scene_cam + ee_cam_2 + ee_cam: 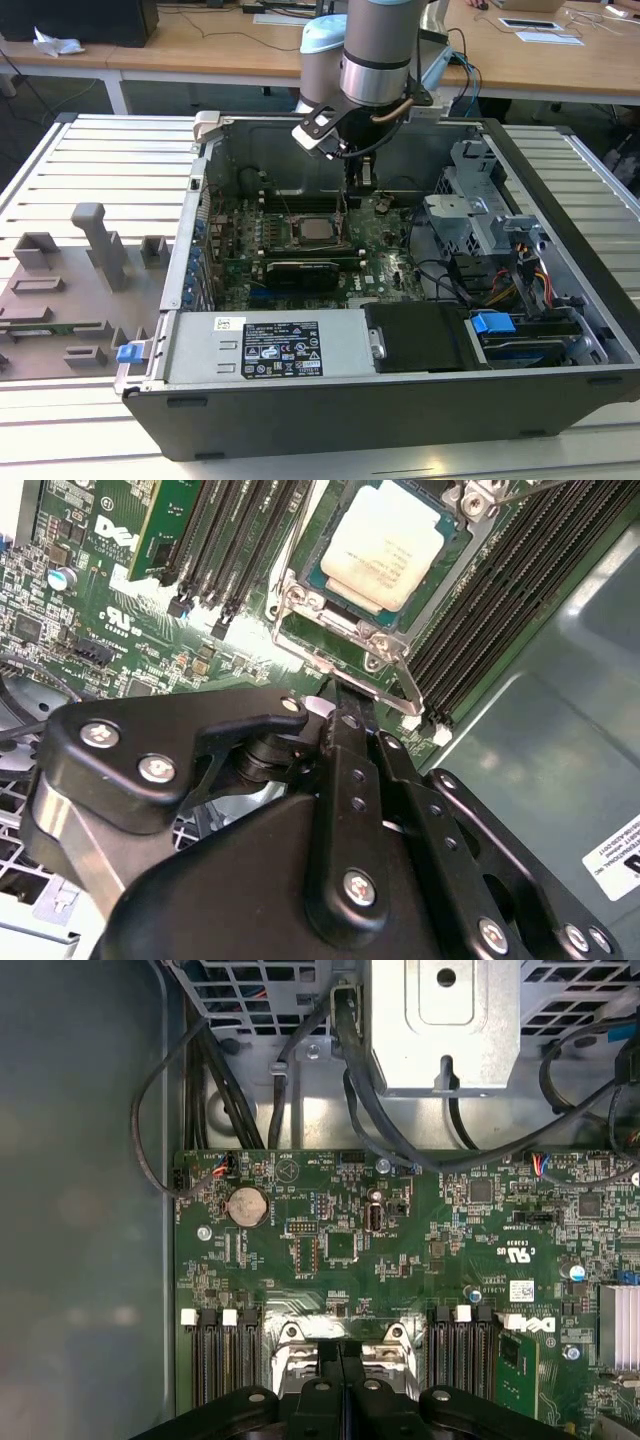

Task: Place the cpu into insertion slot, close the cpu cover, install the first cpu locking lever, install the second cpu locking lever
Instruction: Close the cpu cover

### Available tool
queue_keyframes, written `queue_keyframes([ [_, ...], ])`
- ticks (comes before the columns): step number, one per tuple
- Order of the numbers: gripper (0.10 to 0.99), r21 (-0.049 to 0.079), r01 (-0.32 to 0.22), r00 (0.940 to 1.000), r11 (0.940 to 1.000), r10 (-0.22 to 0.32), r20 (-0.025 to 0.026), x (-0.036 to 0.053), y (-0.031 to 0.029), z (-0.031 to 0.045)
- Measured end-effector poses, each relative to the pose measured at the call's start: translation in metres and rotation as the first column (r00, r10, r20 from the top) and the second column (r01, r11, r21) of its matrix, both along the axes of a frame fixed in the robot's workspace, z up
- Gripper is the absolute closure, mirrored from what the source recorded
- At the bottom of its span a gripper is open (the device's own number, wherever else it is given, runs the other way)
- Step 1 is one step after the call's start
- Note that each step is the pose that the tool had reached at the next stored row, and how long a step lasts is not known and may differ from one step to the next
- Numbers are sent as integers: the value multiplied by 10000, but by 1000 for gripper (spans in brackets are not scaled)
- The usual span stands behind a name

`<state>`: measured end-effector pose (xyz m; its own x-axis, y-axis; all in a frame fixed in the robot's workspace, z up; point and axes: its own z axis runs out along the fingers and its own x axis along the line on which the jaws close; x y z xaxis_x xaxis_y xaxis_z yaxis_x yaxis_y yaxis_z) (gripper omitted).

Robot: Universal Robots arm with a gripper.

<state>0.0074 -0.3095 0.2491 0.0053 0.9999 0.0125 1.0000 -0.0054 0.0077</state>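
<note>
Surface: slatted metal table (100, 150) with wooden desks behind; carries an open computer case (400, 410) laid on its side, so that the green motherboard (330, 1250) faces up for work from above.
Arm: reaches down into the case, wrist above the board.
Tool: gripper (340, 692) with fingers pressed together and nothing seen between them; tips hang at the edge of the raised cpu cover, apparently placed to close it.
Seated part: cpu (385, 545) lies flat in the insertion slot (296, 238), silver top up.
Frame plate: cpu cover (345, 650) appears raised at the socket's side, not yet closed over the chip.
Writing: faint print on the chip, white lettering on the board, white sticker on the power supply (282, 348); none transcribed.
</note>
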Motion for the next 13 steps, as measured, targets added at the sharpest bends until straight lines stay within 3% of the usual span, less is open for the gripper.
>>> queue_keyframes([
  [13, 980, 0, 0, 10000, 10000, 0, 0, -71, 0, 0],
])
